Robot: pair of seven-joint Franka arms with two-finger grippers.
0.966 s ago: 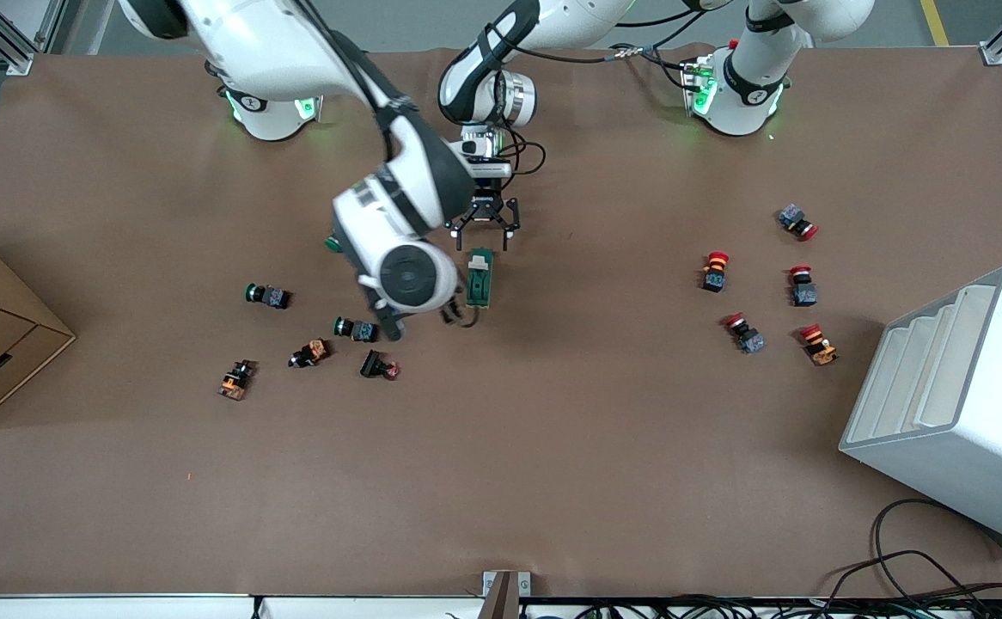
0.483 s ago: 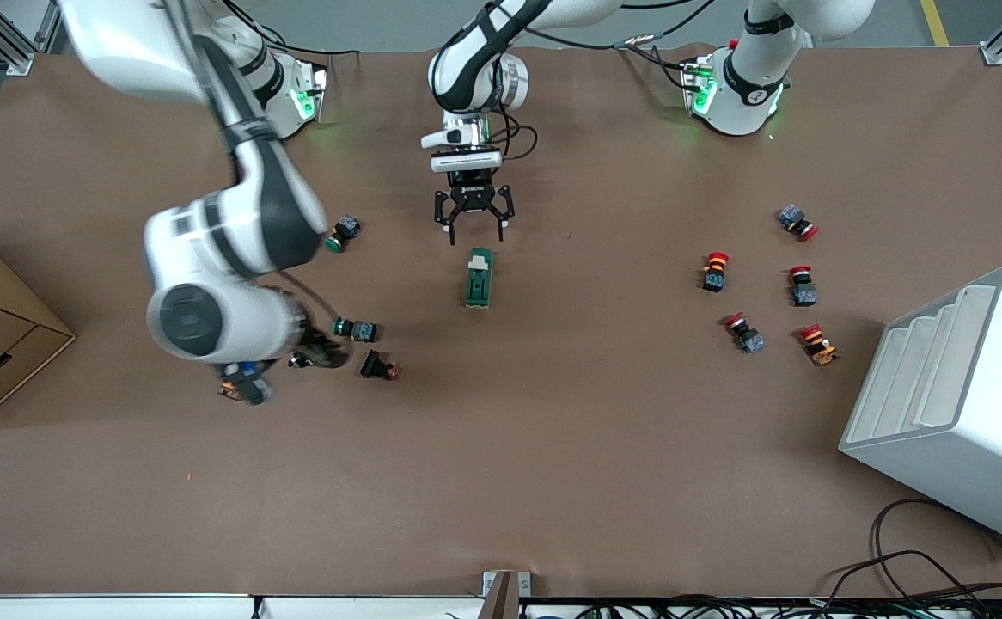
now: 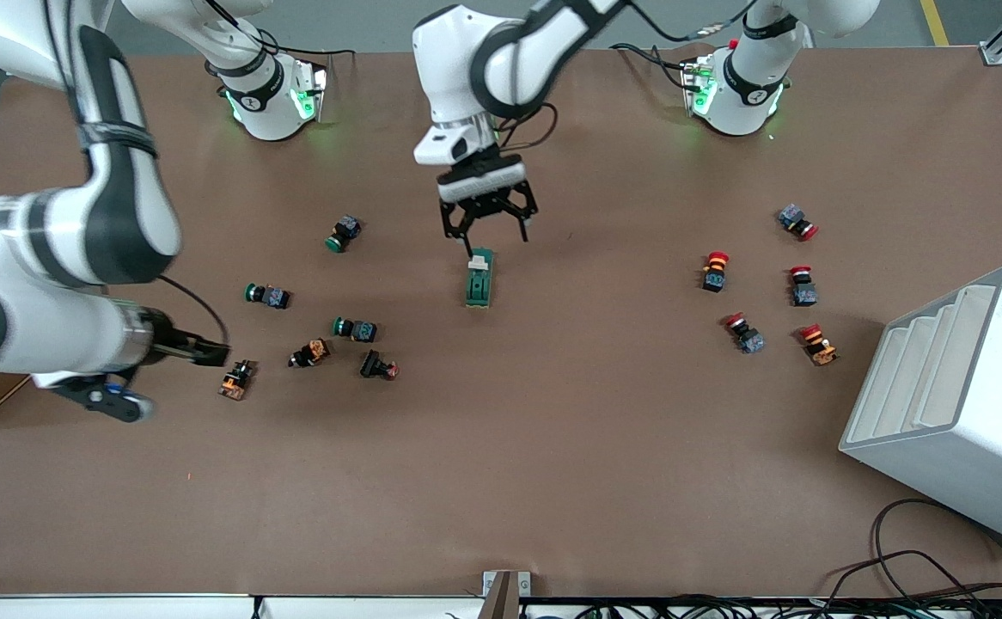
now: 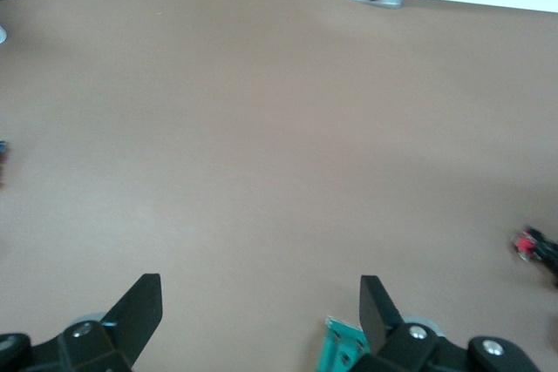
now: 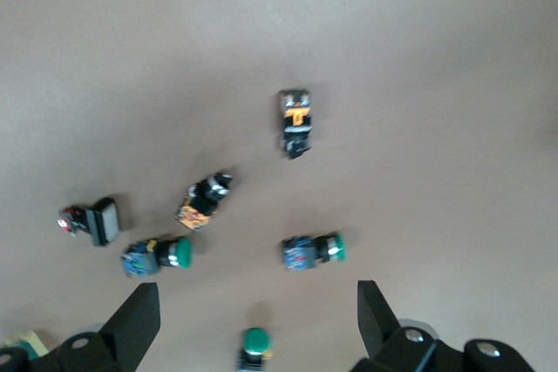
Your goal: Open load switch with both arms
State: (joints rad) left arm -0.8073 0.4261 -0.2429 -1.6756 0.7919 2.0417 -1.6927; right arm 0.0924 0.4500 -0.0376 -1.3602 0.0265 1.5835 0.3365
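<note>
Surface (image 3: 552, 481): brown, bare along the front camera's edge.

Right hand (image 3: 209, 352): high at the right arm's end, over the push buttons. Wrist view shows its fingers (image 5: 135, 320) spread wide, nothing held. Well apart from the task's thing.

Load switch (image 3: 479, 278): mid-surface, lying flat, long axis running toward the front camera, white toggle (image 3: 479, 262) at the end farthest from it.

Left hand (image 3: 484, 222): hovers just farther from the camera than the toggle end, released, fingers (image 4: 139, 307) apart; a corner of the green body (image 4: 338, 356) shows beside one finger.

Judgement: descend squarely, pin the body with one hand, let the other work the toggle. The right hand must cross the button cluster without nudging any.
</note>
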